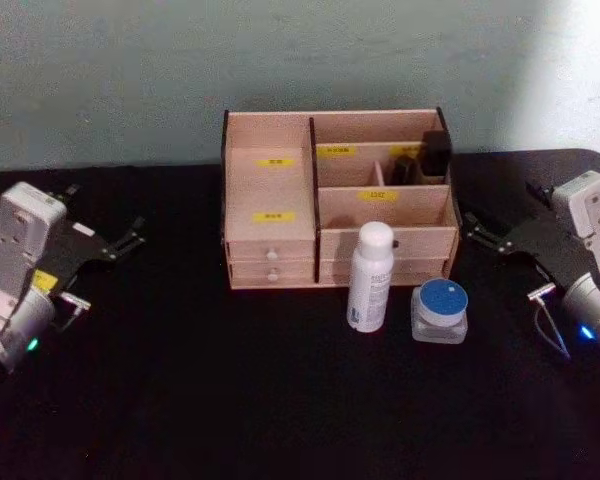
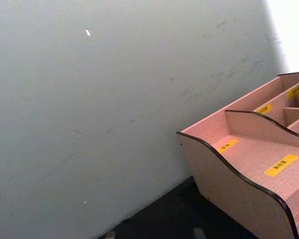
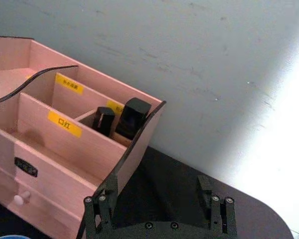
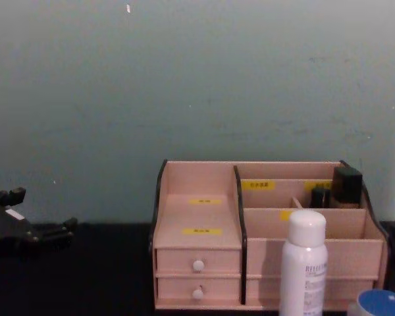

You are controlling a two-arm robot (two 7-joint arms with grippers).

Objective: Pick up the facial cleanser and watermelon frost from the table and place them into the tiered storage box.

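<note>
Black fingers (image 3: pixel 217 209) of the right gripper (image 1: pixel 468 227) stand wide apart with nothing between them, pointing at the right end wall of the tiered storage box (image 1: pixel 420 240) from near it. Those of the left gripper (image 1: pixel 138 232) are also parted and empty, low over the black table (image 1: pixel 230 400) and well apart from the box's left side. The white facial cleanser bottle (image 1: pixel 370 275) stands upright just in front of the box's right half, before the lower drawers. The watermelon frost jar (image 1: pixel 440 310), clear with a blue lid, sits just beside the bottle on its right, slightly nearer the robot. Two dark containers (image 3: pixel 134 117) stand upright in the box's rear right compartment. Behind the box rises a grey-green wall (image 4: pixel 184 79).
</note>
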